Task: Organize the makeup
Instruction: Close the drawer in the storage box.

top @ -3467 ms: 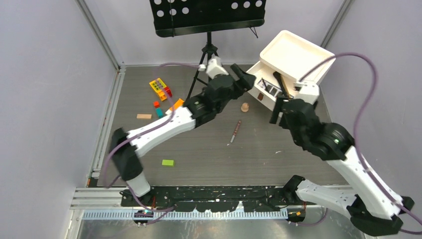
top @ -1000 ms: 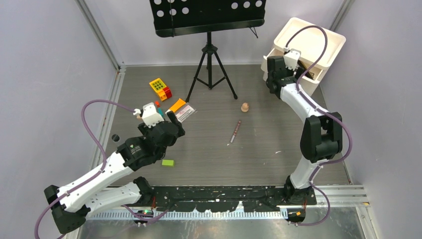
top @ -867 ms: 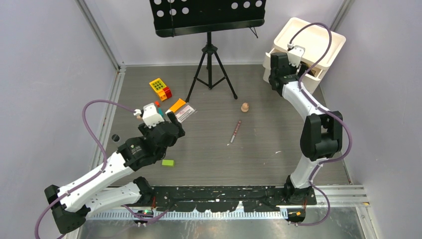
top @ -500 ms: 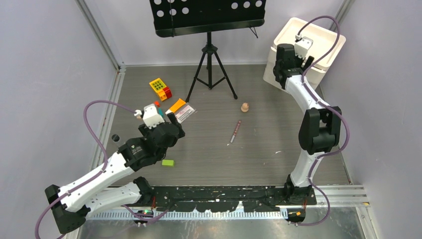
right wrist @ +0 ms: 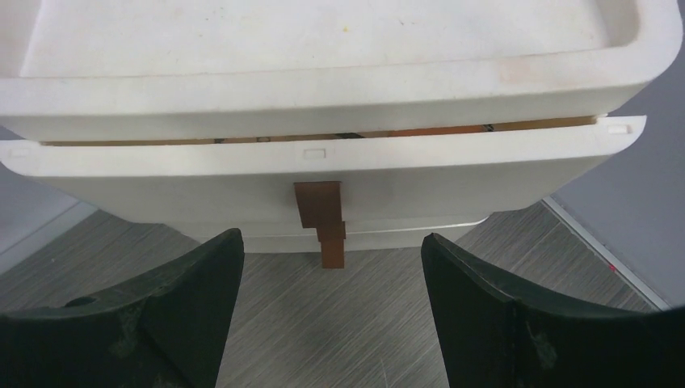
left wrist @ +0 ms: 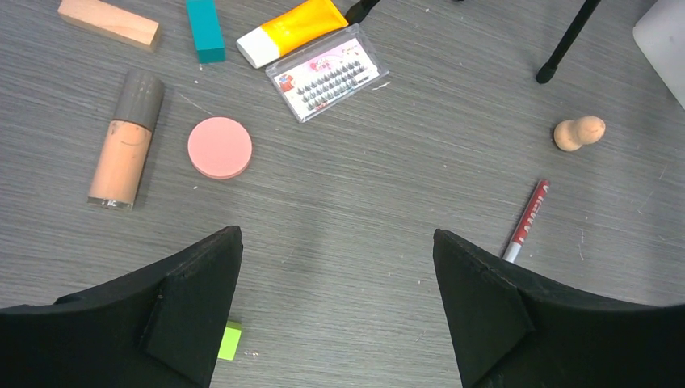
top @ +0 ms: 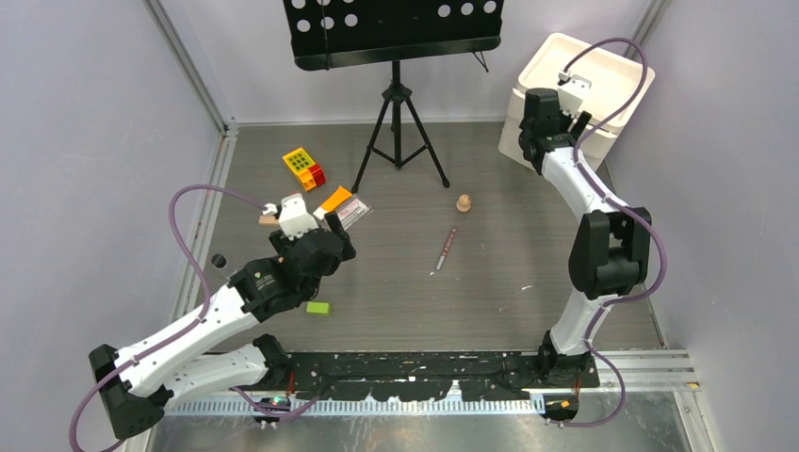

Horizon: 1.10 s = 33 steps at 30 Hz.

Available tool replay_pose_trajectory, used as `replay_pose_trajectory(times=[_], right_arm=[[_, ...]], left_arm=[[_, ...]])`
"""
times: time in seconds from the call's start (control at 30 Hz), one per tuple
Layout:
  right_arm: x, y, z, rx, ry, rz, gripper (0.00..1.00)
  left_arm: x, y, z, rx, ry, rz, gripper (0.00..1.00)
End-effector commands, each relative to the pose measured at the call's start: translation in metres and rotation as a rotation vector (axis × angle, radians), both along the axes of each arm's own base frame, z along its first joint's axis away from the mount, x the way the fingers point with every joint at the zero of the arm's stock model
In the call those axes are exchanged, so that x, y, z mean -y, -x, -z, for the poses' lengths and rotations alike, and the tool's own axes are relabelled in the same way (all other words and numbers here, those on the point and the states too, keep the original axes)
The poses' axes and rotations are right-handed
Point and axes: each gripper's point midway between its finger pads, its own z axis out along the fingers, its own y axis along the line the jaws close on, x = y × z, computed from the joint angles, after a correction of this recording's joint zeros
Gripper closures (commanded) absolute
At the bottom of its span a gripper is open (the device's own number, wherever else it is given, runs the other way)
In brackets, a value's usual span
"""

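Six loose cosmetics on the table within the left wrist view. Tan bottle [left wrist: 125,141], grey cap, lying flat, long axis pointing away from the camera. Pink compact [left wrist: 220,148], just beside the bottle, apart from it. Yellow tube [left wrist: 295,28] and lash palette [left wrist: 327,73], farther out, near each other. Red pencil [left wrist: 529,220], slanted, its near end close to the right-hand finger. Beige sponge [left wrist: 579,133], beyond the pencil toward the far edge. Left gripper [left wrist: 337,242]: jaws spread wide, nothing between them, held above bare table. The compact and bottle lie ahead and left of the gap, the pencil ahead and right. The bottle's length runs crosswise to the closing line, which looks favourable for a grasp once the wrist shifts left. Right gripper [right wrist: 331,238]: jaws likewise wide and empty, facing the white drawer box [right wrist: 323,89] at the far right corner, brown handle [right wrist: 327,218] centred in the gap, the drawer open only a crack. Left arm judged much the nearer to most loose items. Not stock: teal block [left wrist: 205,28], wooden block [left wrist: 107,22], green block [left wrist: 230,339].
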Motion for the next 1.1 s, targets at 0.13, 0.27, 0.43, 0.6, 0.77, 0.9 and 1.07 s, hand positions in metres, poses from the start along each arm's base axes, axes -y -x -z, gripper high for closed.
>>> replay_pose_trajectory(times=[0.13,0.27,0.43,0.6,0.77,0.9,1.07], right_arm=[[0.005,-0.013,-0.036,0.089,-0.049,0.019,0.17],[0.012,-0.020,-0.028,0.068,-0.062,0.045,0.20],[0.016,-0.025,-0.025,0.059,-0.064,0.055,0.25],[0.015,-0.031,-0.014,0.035,-0.089,0.043,0.26],[0.014,-0.035,-0.013,0.032,-0.096,0.041,0.40],[0.013,-0.036,-0.015,0.041,-0.092,0.031,0.58],[0.010,-0.033,-0.022,0.060,-0.093,0.002,0.83]], left_arm=[[0.002,-0.002,-0.010,0.039,0.045,0.006,0.10],[-0.001,0.001,-0.008,0.041,0.052,0.004,0.11],[-0.005,0.002,-0.008,0.047,0.048,-0.005,0.10],[-0.005,0.002,-0.007,0.050,0.053,-0.002,0.10],[-0.007,0.004,-0.005,0.049,0.051,-0.003,0.11],[-0.010,0.005,-0.005,0.053,0.052,-0.007,0.11],[-0.011,0.006,-0.004,0.056,0.056,-0.009,0.11]])
